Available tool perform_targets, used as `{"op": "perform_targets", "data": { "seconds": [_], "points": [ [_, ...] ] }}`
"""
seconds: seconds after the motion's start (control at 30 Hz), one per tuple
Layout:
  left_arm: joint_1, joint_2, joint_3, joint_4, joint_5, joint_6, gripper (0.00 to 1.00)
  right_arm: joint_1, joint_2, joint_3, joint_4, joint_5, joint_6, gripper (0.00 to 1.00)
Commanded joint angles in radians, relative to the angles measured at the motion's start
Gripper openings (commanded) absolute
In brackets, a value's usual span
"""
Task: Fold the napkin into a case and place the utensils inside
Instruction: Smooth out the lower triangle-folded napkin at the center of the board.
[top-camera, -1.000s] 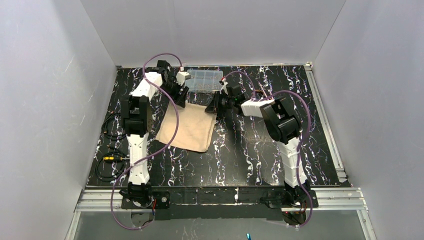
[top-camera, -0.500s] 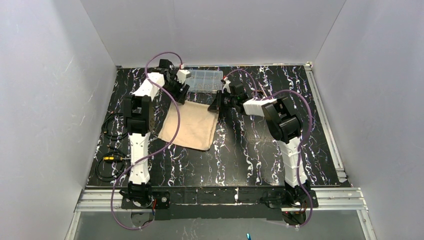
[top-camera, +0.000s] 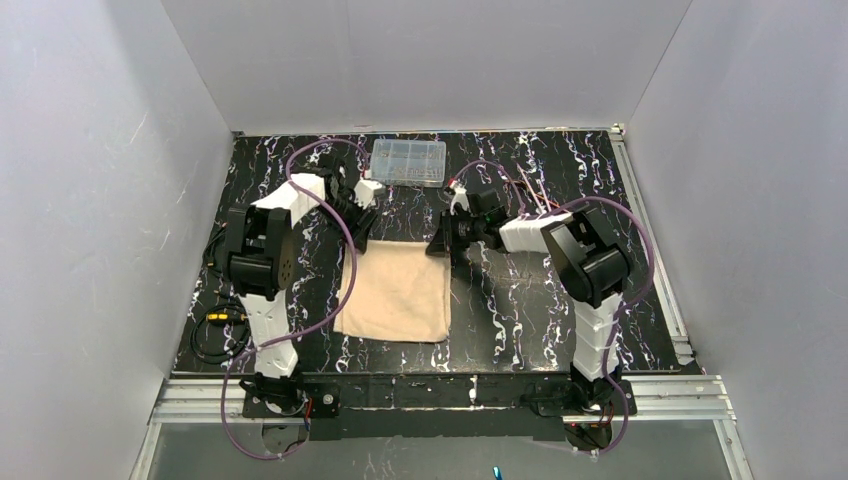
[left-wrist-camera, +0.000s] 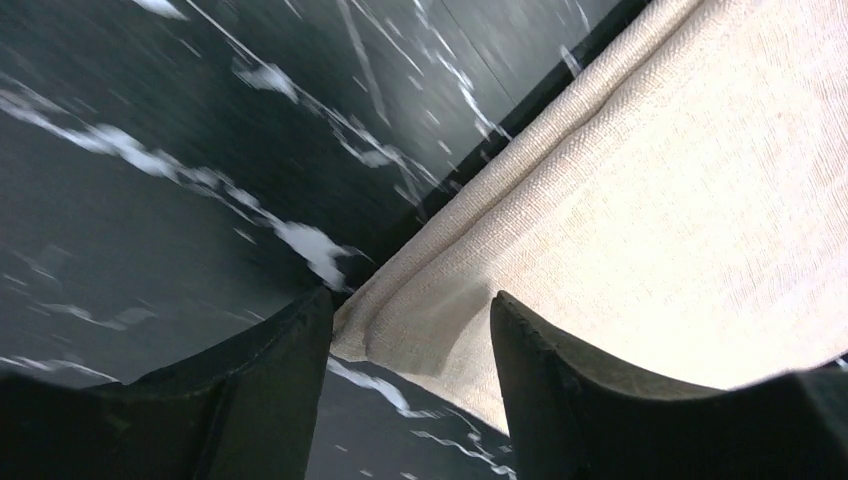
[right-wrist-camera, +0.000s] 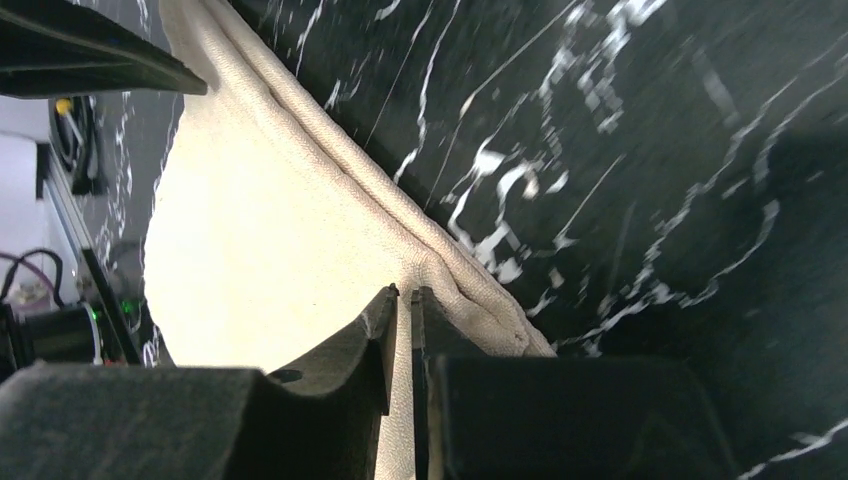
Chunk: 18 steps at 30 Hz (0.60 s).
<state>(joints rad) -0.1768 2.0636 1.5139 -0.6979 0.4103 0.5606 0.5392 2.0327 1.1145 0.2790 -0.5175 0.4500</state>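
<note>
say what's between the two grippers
The far edge of the napkin runs between the left gripper and right gripper, each at a far corner; the top view shows it.

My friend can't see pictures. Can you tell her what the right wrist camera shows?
The right gripper pinches the edge of a beige napkin between its two black fingers. The napkin's folded, layered edge runs away up and to the left across a black table with white marble streaks.

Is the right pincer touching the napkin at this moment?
Touching. The right wrist view shows it plainly: the right pincer is closed on the folded edge of the napkin, with a thin strip of cloth pinched inside it.
</note>
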Motion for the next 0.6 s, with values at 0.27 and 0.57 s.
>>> {"op": "perform_targets", "data": {
  "seconds": [0.27, 0.57],
  "points": [
    [0.050, -0.161, 0.070, 0.015, -0.125, -0.092, 0.68, 0.032, -0.106, 0.049, -0.277, 0.142, -0.122, 0.23],
    [0.124, -0.349, 0.335, -0.110, -0.062, -0.160, 0.98, 0.149, -0.321, 0.226, -0.489, 0.436, -0.288, 0.52]
  ]
}}
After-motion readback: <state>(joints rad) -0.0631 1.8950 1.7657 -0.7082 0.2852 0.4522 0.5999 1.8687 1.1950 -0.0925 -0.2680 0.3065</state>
